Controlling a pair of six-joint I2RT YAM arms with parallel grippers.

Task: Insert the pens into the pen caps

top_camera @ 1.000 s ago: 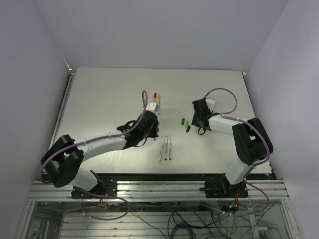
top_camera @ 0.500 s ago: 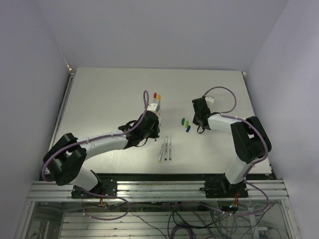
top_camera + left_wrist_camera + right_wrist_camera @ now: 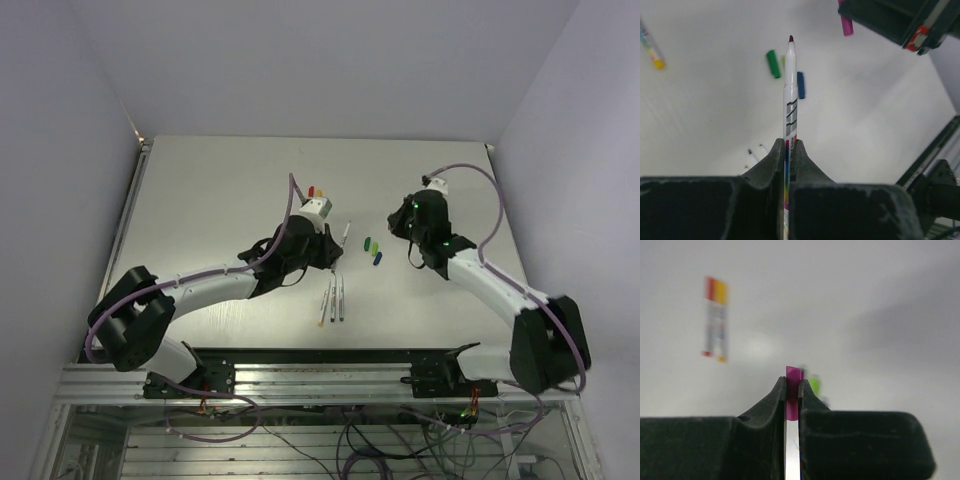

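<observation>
My left gripper is shut on a white pen whose dark magenta tip points away from it, toward the right arm. In the top view that pen sticks out of the left gripper above the table. My right gripper is shut on a magenta pen cap, also visible in the left wrist view as the magenta cap. A green cap and a blue cap lie on the table between the arms. Three uncapped pens lie side by side near the front.
Two pens with a red cap and an orange cap lie together behind the left gripper, and show blurred in the right wrist view as capped pens. The right gripper hovers just right of the loose caps.
The right gripper shut on the magenta cap and lifted off the table as its arm swung out. The left gripper moved slightly right with its pen.
</observation>
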